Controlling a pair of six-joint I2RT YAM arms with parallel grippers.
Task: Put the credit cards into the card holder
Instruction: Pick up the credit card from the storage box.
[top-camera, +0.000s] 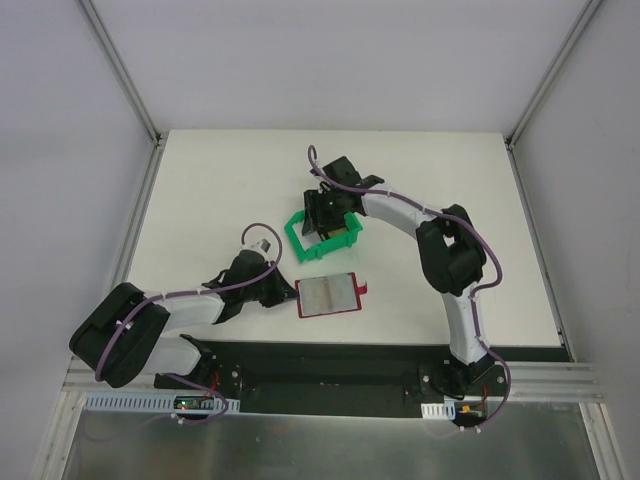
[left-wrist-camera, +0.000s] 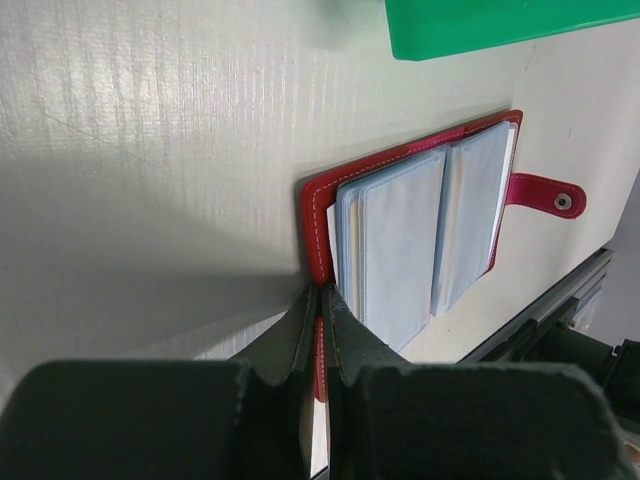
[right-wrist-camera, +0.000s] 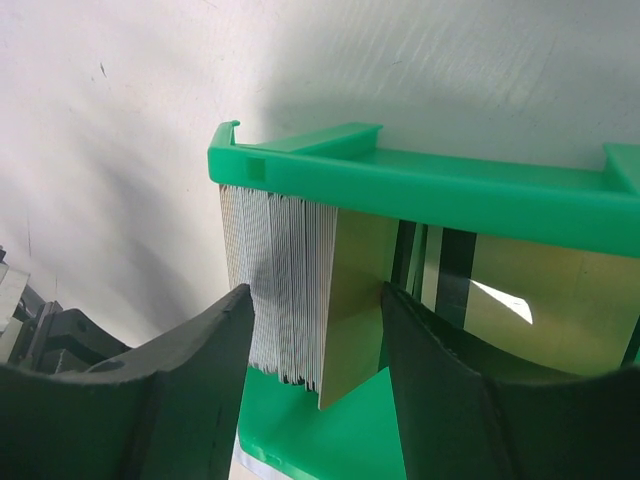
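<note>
The dark red card holder (top-camera: 328, 295) lies open on the table, pale blue-grey pockets up, snap tab to the right. In the left wrist view the card holder (left-wrist-camera: 400, 240) has its red cover edge pinched between my left gripper (left-wrist-camera: 322, 300), which is shut on it. My left gripper (top-camera: 283, 290) sits at the holder's left edge. A stack of whitish-grey credit cards (right-wrist-camera: 280, 290) with a golden-yellow card (right-wrist-camera: 360, 300) at its end stands on edge in the green bin (right-wrist-camera: 420, 190). My right gripper (right-wrist-camera: 318, 300) is open, its fingers either side of the stack inside the bin (top-camera: 322, 232).
The green plastic bin (left-wrist-camera: 500, 25) stands just beyond the holder at mid-table. More golden cards (right-wrist-camera: 540, 290) lean further along inside the bin. The table's near edge with a dark rail (top-camera: 330, 355) runs just below the holder.
</note>
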